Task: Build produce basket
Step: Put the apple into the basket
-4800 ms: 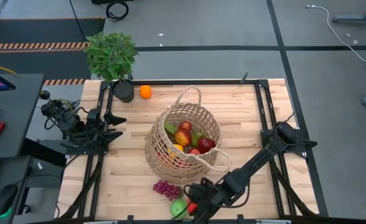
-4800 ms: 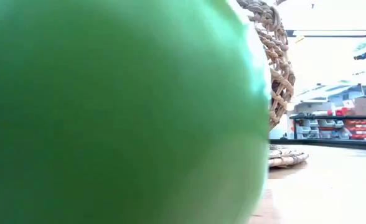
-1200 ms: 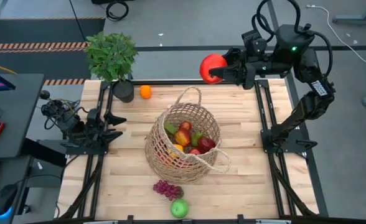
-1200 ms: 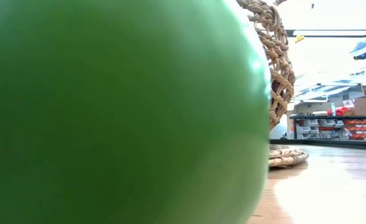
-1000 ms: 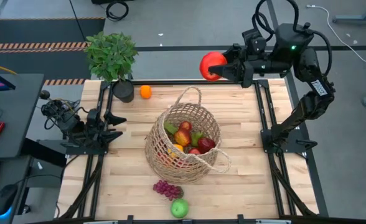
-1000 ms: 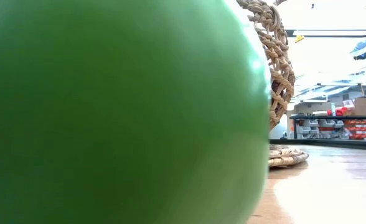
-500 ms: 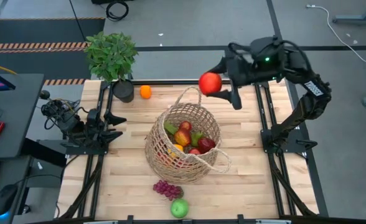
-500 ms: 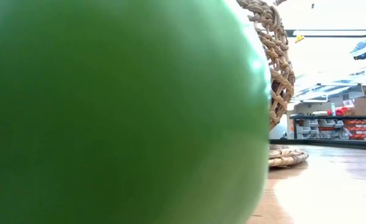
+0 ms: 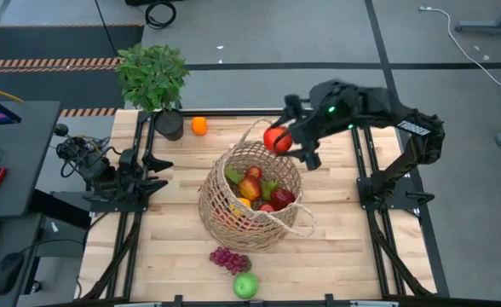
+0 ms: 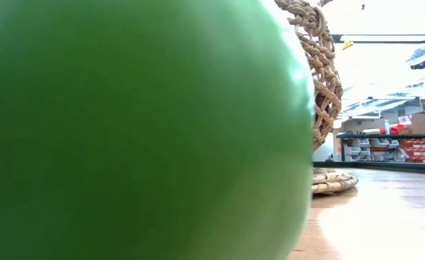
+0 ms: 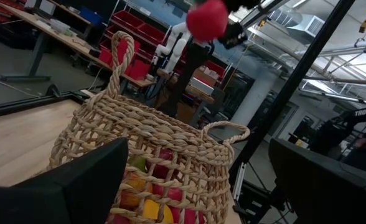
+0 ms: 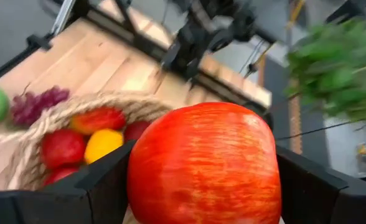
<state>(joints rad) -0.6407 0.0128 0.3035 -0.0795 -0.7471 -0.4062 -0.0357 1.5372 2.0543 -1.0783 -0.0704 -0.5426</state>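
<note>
Overhead, red apple (image 9: 277,139) in right fingers (image 9: 298,145) above basket (image 9: 216,217)

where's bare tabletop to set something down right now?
Free: the stretch between the basket and the table's right rail, and left of the basket toward the parked left gripper. Crowded: front edge by grapes and green apple; far-left corner by orange.

We are in a workshop: behind the wicker basket (image 11: 147,163) stand shelves of red storage bins (image 11: 132,38), workbenches and bare ceiling ducts (image 11: 300,23).
</note>
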